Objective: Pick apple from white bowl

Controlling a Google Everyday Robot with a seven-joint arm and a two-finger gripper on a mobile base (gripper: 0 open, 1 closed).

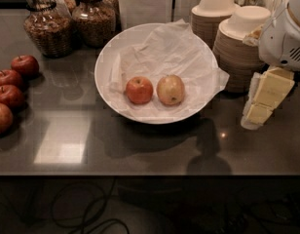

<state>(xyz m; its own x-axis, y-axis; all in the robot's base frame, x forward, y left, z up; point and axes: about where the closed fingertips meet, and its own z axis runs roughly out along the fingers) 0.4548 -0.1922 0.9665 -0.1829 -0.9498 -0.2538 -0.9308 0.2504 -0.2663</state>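
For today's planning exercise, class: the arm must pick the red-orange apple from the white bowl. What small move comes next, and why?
Probably swing the end effector left, over the rim of the white bowl toward the apple. It hangs right of the bowl, beside the stacked beige bowls, apart from the apple, which lies left of a paler apple.

- The apple [139, 90] is red-orange with faint yellowish streaks.
- The second apple [170, 89] is a paler yellow-tan.
- The white bowl [107, 57] is plain white, and its crinkled paper [174, 48] is white too.
- The four apples [9, 95] at the left are deep red.
- The stacked bowls [237, 48] are beige.
- The tabletop [140, 150] is glossy dark grey.
- The tool [263, 105], at the right edge over the tabletop, is pale yellow under a white arm housing [281, 38].
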